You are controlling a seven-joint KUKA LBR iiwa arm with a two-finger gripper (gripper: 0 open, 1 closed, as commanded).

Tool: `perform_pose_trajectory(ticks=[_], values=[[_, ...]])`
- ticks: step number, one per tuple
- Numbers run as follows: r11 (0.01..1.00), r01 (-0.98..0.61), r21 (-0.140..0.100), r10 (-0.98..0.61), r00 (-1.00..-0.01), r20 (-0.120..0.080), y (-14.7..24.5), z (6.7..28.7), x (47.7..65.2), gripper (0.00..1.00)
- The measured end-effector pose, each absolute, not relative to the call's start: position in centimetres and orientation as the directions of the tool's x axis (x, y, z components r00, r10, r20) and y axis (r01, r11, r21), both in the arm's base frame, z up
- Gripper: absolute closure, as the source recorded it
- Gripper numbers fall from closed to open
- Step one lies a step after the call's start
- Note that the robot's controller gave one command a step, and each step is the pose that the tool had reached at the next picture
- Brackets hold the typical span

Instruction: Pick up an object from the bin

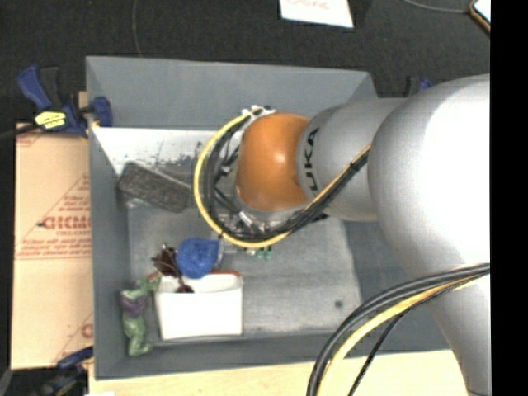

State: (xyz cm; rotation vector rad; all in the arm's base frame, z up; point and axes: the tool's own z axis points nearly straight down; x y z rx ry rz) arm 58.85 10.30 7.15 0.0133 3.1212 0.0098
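My gripper (249,231) sits low in the middle of the bin, mostly hidden under the arm's orange cover, with just a bit of its body showing below it. A lumpy blue object (195,256) lies just to its left, close beside it. Left of the blue object rests a small dark brown thing (167,261). A white box (200,311) stands in front of these, near the bin's front wall, and a sliver of red (211,276) shows at its top edge.
A green and purple figure (134,317) lies in the front left corner. A dark grey block (154,186) rests against the left back slope. The arm covers the right half of the bin.
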Motion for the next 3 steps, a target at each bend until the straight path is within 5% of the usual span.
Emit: perform_pose_trajectory(ticks=[3], values=[[1.0,0.009,0.007,0.009,-1.0,-0.019,10.2,12.3,58.8,1.0]])
